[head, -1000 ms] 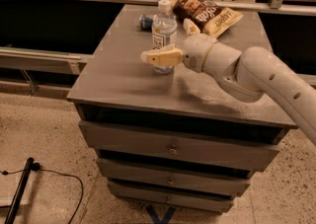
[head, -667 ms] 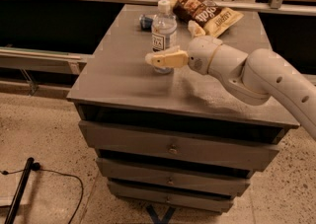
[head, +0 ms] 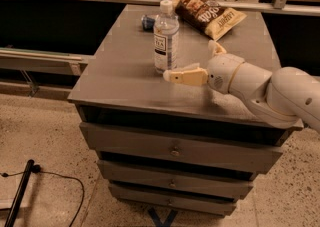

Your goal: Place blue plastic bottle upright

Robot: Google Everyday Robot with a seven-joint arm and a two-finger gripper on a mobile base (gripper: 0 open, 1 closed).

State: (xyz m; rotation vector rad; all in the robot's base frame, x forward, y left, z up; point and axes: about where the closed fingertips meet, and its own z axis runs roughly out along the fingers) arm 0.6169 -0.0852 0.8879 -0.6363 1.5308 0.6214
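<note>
The blue plastic bottle (head: 165, 38), clear with a white cap and a white label, stands upright on the grey cabinet top (head: 120, 78), left of the middle. My gripper (head: 190, 61) is just right of and in front of the bottle's base, low over the top. It is open and holds nothing. One tan finger (head: 184, 76) points left with its tip near the bottle's foot. The other finger (head: 216, 48) points away toward the back.
A small blue can (head: 147, 21) lies behind the bottle. A brown and yellow snack bag (head: 210, 14) lies at the back right. The cabinet has several drawers (head: 172, 149) below. A railing and shelf run behind it. A black cable lies on the floor at the left (head: 55, 178).
The gripper has drawn back from the bottle to the right, with its finger now at the bottle's foot instead of across its body. The bottle stays upright in place.
</note>
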